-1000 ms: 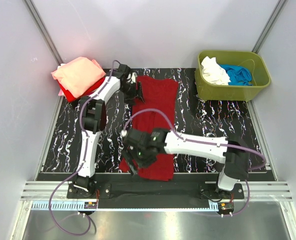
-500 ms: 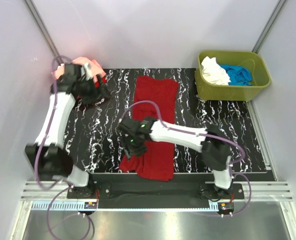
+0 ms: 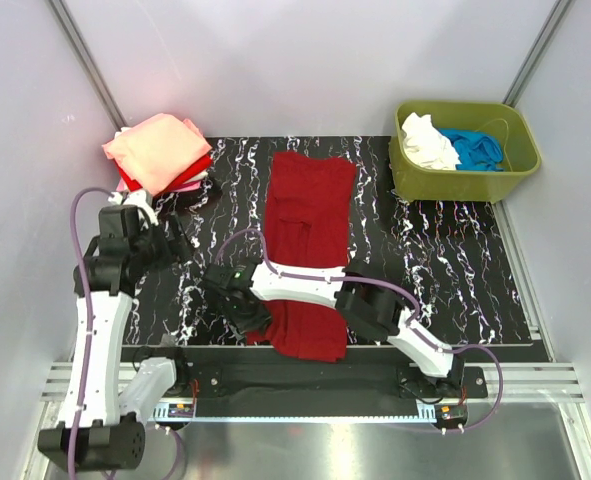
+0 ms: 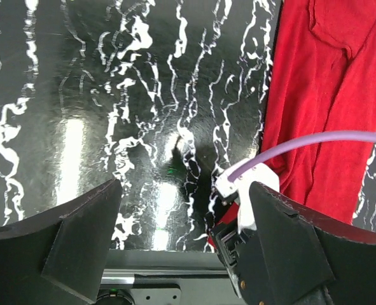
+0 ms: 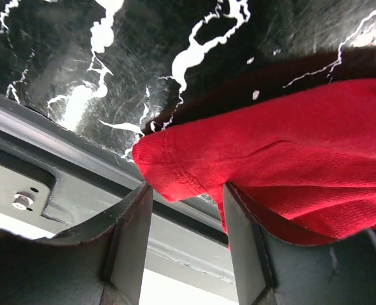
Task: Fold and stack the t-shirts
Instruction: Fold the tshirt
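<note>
Right pincer point(image 5: 184, 197) straddling dark red t-shirt point(image 3: 310, 200) at hem corner, clamp uncertain; left pincer point(image 4: 184, 190) apart beside it. Next: lift hem, fold.

Table point(image 3: 425, 260): black top with white marble veining.

- Centre, running from 12 o'clock down to 6 o'clock: one dark red t-shirt point(image 3: 310, 215), folded into a long narrow strip, its near hem lapping over the table's 6 o'clock edge.
- 10 to 11 o'clock corner: stack of folded t-shirts point(image 3: 158, 150), salmon-pink on top, red and pink edges showing beneath, overhanging the corner.
- 1 to 2 o'clock corner: olive-green tub point(image 3: 445, 185), upright, well apart from the strip.
</note>
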